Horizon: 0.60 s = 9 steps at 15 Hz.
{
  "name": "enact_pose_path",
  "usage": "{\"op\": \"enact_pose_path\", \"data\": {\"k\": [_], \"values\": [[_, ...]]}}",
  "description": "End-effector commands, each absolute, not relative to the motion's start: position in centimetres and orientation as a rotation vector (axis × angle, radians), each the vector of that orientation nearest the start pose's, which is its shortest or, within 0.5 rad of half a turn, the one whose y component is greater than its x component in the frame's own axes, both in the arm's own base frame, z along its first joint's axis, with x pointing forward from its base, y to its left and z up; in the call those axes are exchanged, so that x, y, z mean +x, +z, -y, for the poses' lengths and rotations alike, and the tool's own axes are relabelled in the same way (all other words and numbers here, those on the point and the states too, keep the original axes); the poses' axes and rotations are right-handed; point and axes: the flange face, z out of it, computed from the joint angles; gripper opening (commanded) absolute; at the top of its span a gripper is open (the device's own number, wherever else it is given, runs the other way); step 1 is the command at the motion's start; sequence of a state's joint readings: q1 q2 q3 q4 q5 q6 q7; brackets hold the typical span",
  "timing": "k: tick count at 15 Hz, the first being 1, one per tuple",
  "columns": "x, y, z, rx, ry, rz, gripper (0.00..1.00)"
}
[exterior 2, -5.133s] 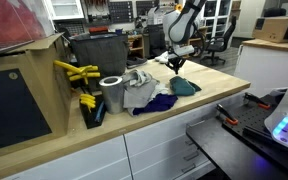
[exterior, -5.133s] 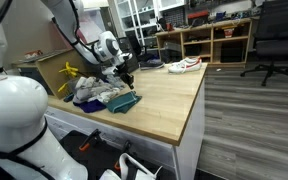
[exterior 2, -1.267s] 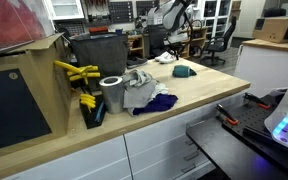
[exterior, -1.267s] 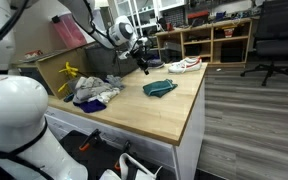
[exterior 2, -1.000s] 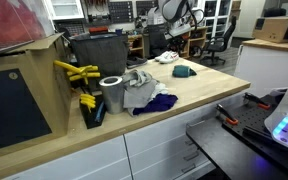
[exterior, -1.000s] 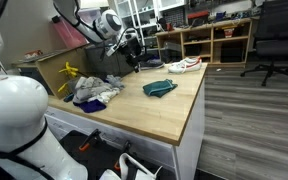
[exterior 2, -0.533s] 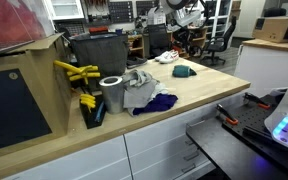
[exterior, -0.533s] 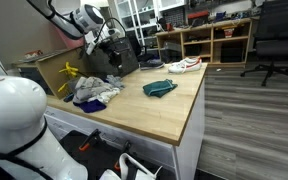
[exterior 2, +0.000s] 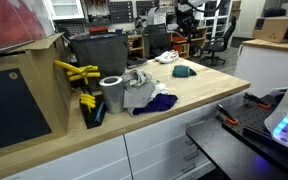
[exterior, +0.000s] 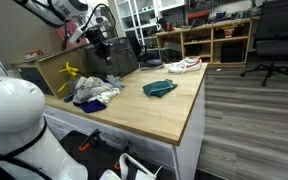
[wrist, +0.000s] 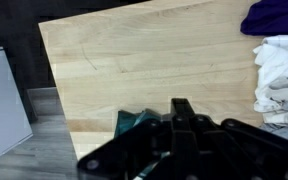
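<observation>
Wooden worktop (exterior: 174, 115), crumpled teal cloth (exterior: 160, 88) lying crosswise, hand (wrist: 181, 108) closed, aloft

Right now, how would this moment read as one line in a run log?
gripper: shut, empty, high above table | teal cloth: lying on table, apart from pile | pile: clothes, on table, near yellow tools

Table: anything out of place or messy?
A pair of sneakers sits at the far end of the table, odd on a workbench. Crumpled clothes lie in a loose heap, and a teal cloth lies bunched, apart from them. Nothing looks damaged.
</observation>
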State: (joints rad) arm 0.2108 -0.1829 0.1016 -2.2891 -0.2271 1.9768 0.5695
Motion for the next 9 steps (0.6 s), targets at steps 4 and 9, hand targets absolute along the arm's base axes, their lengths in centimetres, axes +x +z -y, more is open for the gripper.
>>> {"op": "enact_pose_path", "data": {"k": [4,9], "values": [[41.3,47.1,-12.8,-3.235,0.140,-0.208,0.00],[39.5,48.7,-13.4,-3.175,0.251,-0.208,0.00]]}}
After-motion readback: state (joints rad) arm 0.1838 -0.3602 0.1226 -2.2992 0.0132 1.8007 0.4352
